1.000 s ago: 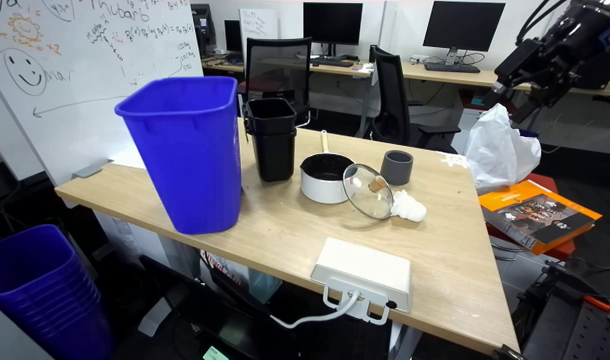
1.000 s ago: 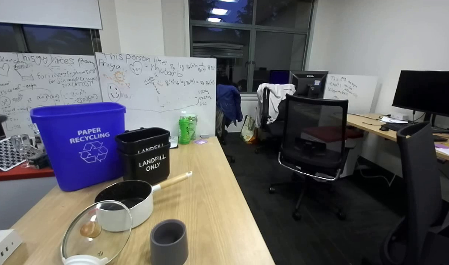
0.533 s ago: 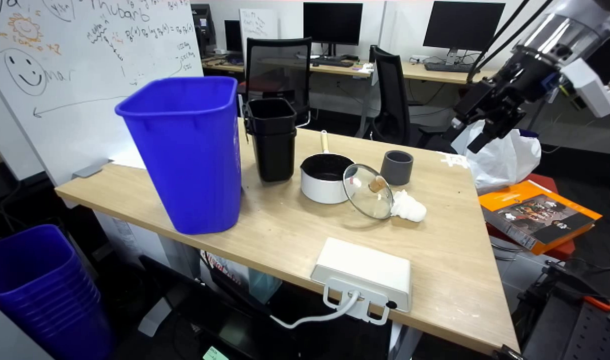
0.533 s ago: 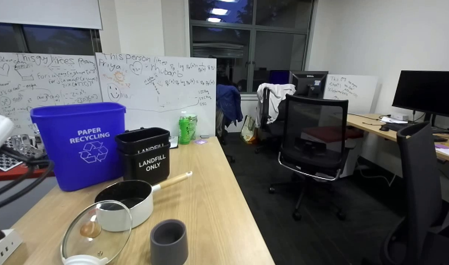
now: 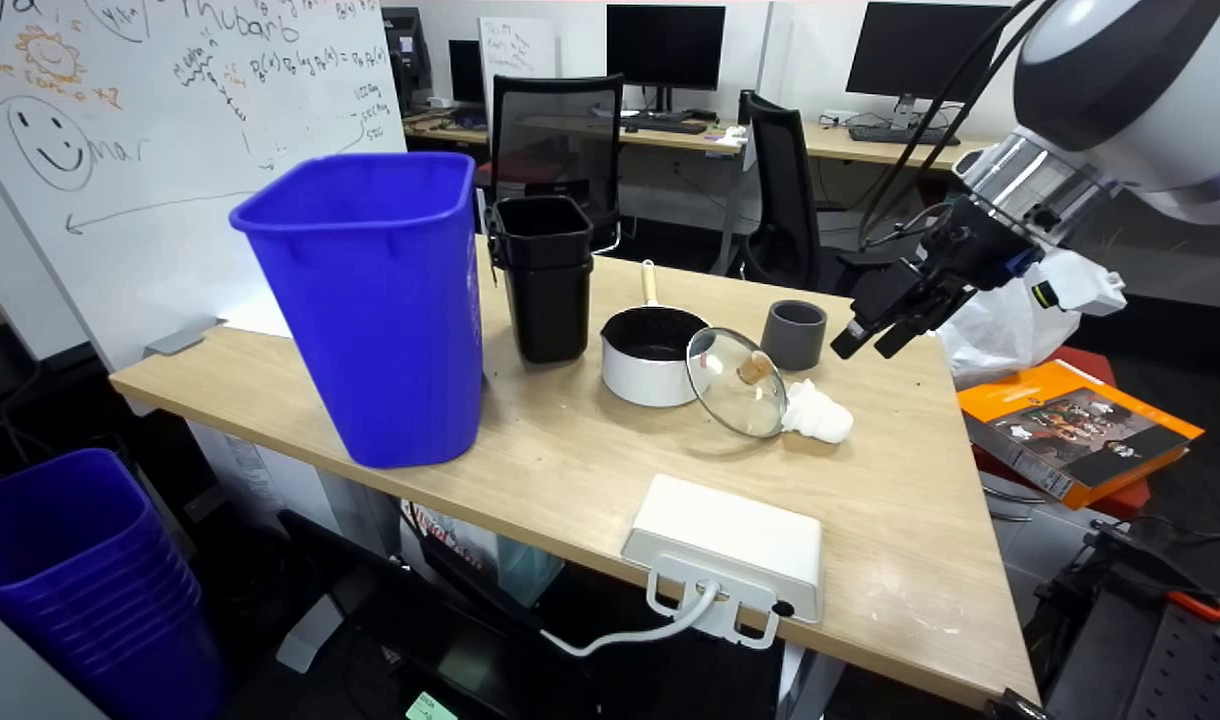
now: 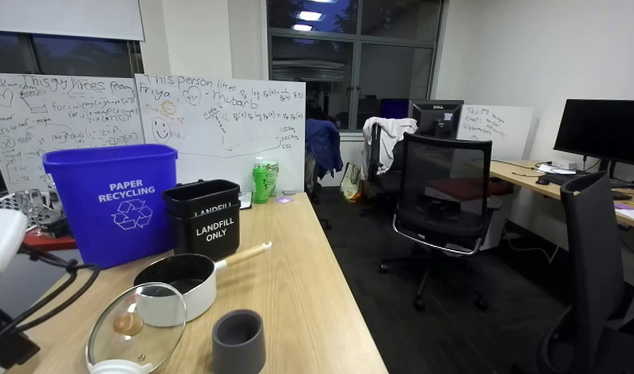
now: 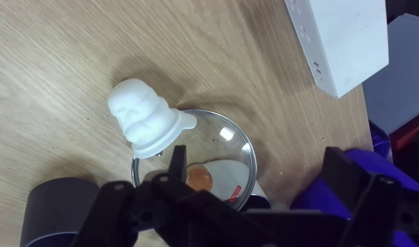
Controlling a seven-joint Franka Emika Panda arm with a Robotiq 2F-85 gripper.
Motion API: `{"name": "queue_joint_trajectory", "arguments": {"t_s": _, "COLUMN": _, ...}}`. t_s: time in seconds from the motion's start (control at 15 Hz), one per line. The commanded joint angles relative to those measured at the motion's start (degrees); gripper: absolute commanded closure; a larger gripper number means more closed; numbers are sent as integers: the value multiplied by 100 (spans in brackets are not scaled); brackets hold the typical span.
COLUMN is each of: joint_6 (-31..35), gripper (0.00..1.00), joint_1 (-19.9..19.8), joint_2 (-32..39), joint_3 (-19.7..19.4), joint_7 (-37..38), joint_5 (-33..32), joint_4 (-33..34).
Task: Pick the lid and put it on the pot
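Clear glass with a silver rim: that is the lid. It sits tilted between the pot and a lumpy white thing, which is at its low edge. I can't tell if it touches the pot. In an exterior view my gripper hangs above the tabletop, and the lid is lower and off to the left. The wrist view shows the gripper's 2 fingers spread wide, with nothing held. The lid is round, so no side is longer; its lean is what counts. The brown knob faces up at me, but it shows right by 1 finger, not in the middle of the gap. I think I should slide over until it is in the middle, tip to match, then go down.

If I bump the white thing, the lid may slip. The grey cup is near the lid too and might catch a finger. 2 black bins, 1 inside the other, and a tall blue bin stand past the pot; I guess they matter only later. The white box is well apart.
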Motion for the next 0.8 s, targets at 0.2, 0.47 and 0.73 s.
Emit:
{"name": "queue_joint_trajectory", "arguments": {"t_s": 0.2, "joint_6": 33, "gripper": 0, "joint_1": 11, "joint_2": 2, "joint_3": -49, "joint_7": -45, "joint_5": 4, "joint_4": 14}}
{"name": "queue_joint_trajectory", "arguments": {"t_s": 0.47, "joint_6": 143, "gripper": 0, "joint_1": 30, "joint_2": 22, "joint_3": -55, "joint_7": -166, "joint_5": 33, "joint_4": 19}}
{"name": "queue_joint_trajectory", "arguments": {"t_s": 0.73, "joint_6": 224, "gripper": 0, "joint_1": 116, "joint_2": 39, "joint_3": -94, "joint_7": -508, "joint_5": 119, "joint_4": 25}}
